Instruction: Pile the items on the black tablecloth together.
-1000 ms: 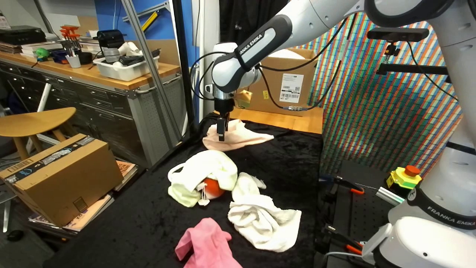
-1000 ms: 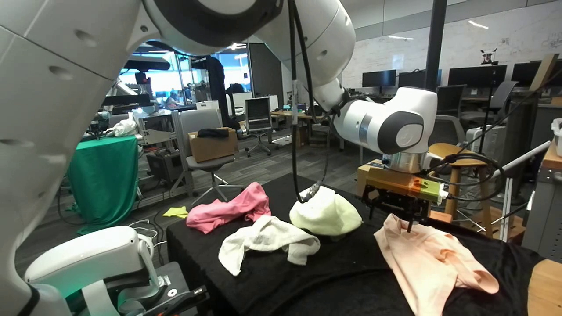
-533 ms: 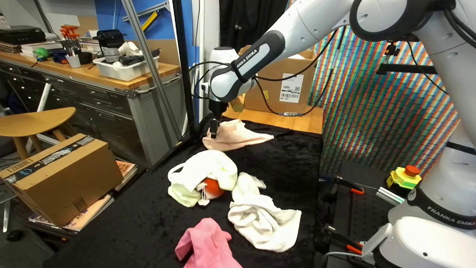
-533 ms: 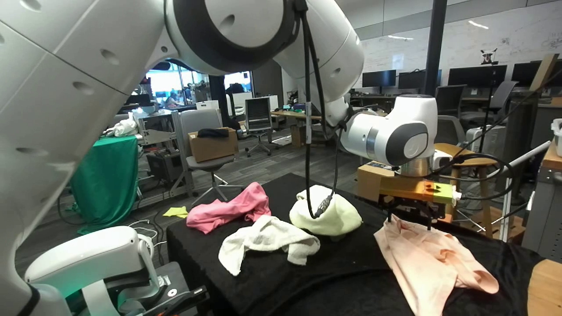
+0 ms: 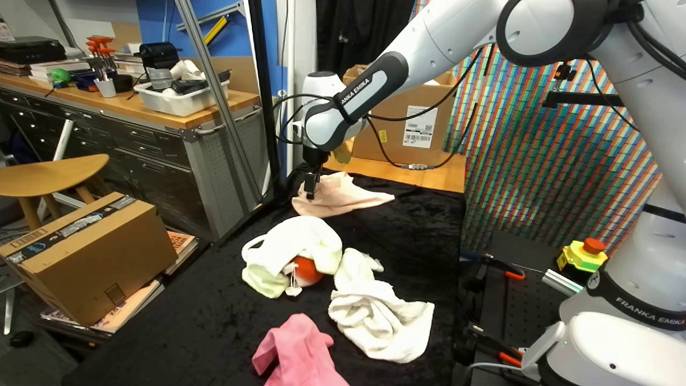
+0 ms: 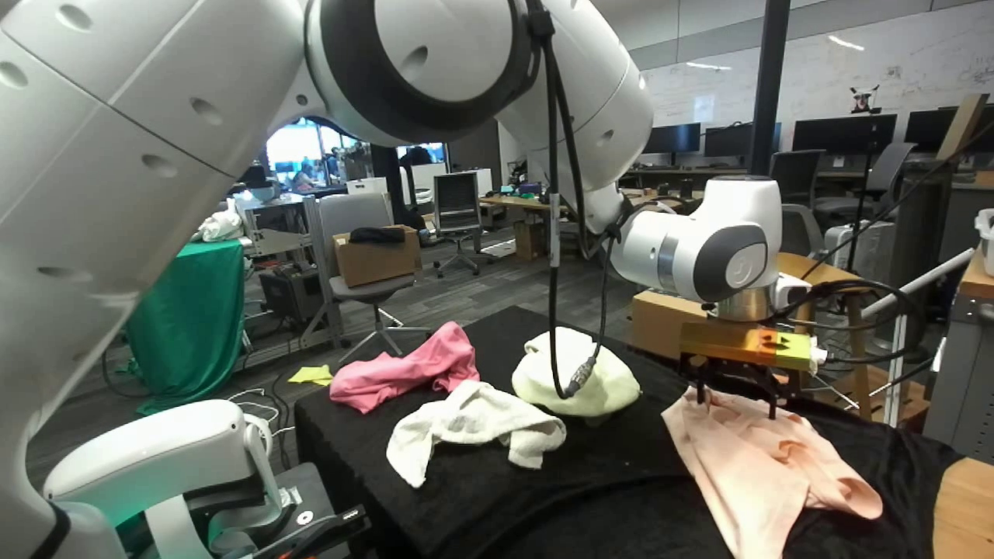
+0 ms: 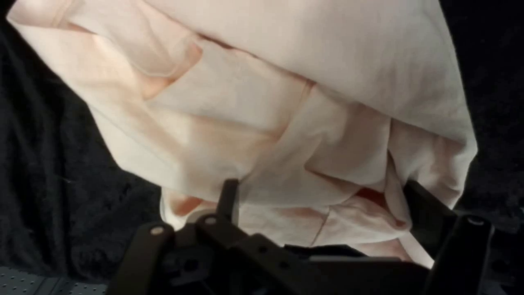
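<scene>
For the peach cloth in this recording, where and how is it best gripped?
Probably by the bunched folds of the peach cloth, coming straight down from above. In the wrist view, creases overlap there and stand between the fingers of the open gripper, so there should be loose material to pinch. The smoother panel likely offers less to catch.

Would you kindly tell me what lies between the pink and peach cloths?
A pale green bundle and white cloth show in both exterior views; an exterior view adds an orange-red object partly covered by the bundle.
</scene>
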You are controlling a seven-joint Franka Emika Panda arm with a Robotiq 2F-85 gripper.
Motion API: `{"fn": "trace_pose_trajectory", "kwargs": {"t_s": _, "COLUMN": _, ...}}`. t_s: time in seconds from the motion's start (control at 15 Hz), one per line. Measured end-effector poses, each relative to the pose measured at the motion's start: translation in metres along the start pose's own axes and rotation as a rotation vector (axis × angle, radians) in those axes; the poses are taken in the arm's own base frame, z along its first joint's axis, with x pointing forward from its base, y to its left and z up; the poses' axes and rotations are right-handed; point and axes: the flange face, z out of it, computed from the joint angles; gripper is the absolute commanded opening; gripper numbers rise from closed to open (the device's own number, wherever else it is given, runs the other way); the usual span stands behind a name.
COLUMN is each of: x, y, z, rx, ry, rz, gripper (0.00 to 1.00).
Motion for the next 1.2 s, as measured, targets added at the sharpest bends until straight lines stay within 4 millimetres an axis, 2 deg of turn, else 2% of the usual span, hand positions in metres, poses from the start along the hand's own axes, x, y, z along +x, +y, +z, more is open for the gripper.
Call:
{"fn": "trace_pose_trajectory", "kwargs": {"t_s": 0.73, "x": -0.014, "y": 0.002, "z": -0.007, "rx": 0.180, "ry": -0.181, "rz": 0.053, "gripper": 1.00}}
{"fn": "trace_pose_trajectory", "kwargs": {"t_s": 1.2, "x": -0.014, "y": -0.005, "z": -0.007, "rx": 0.244, "ry": -0.204, "rz": 0.043, "gripper": 1.00}}
